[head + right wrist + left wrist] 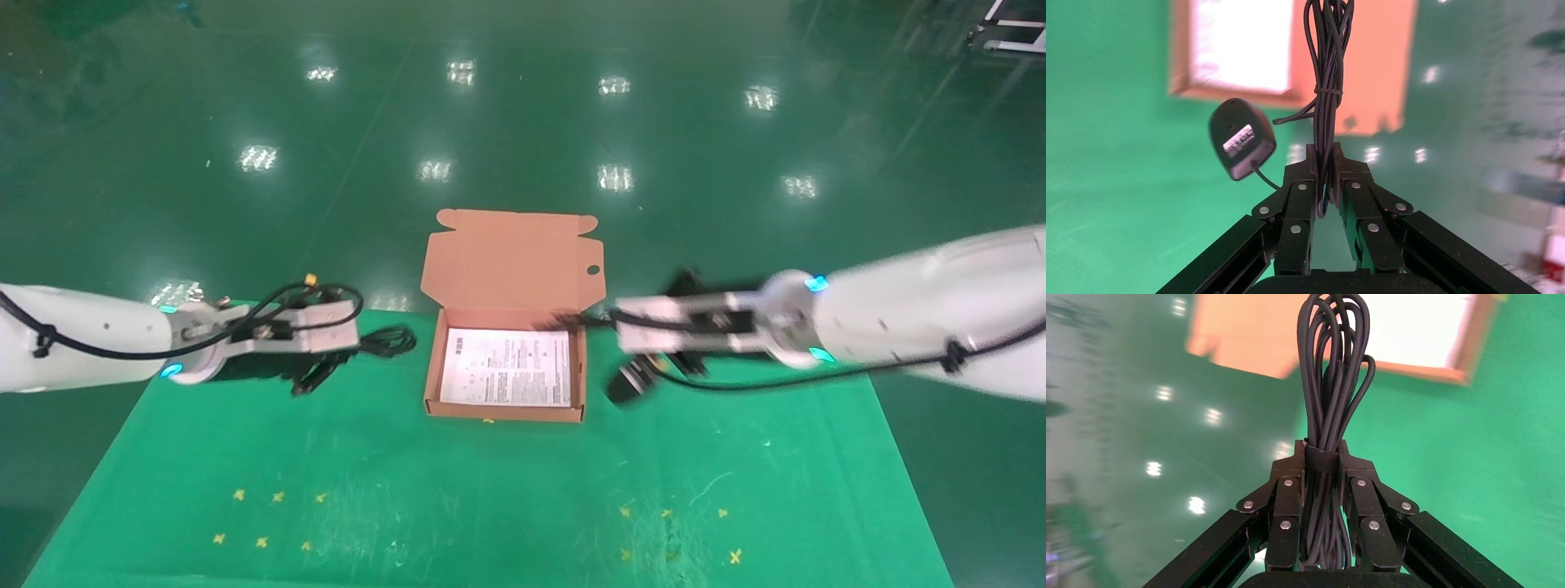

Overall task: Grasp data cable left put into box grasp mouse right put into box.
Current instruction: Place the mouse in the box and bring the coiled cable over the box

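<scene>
With the left gripper (1322, 454) clamped on the data cable (1330, 367) and the right gripper (1324, 160) pinching the mouse (1242, 138) cord, I aim each squarely over the box (433, 392) before letting go.

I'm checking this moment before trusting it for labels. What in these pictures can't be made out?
- Head view: the mouse is motion-blurred below the right gripper; its shape is unclear.
- Left wrist view: the data cable runs off the top edge, held by the left gripper.
- Both wrist views: the box is blurred and cropped.
- Head view: the print on the sheet is too small.
</scene>
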